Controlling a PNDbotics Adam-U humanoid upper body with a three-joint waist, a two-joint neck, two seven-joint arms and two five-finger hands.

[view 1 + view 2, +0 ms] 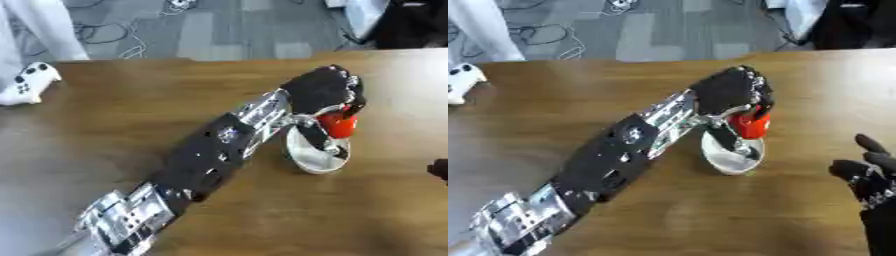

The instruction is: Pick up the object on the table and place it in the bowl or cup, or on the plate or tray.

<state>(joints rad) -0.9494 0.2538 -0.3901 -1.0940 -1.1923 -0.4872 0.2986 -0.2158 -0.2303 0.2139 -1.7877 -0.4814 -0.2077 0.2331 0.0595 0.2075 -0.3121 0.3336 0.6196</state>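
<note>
My left arm reaches diagonally across the wooden table, and my left hand [322, 89] hangs over a white bowl [308, 161]. Its fingers are curled round a small red object [339, 125], which is held just above the bowl's rim at the far side. The hand hides the top of the red object. My right hand [871, 176] rests at the lower right edge in the right eye view, fingers up and relaxed, holding nothing.
A white game controller [26, 84] lies at the table's far left edge. Beyond the far edge of the table [131, 130] there is grey floor with cables.
</note>
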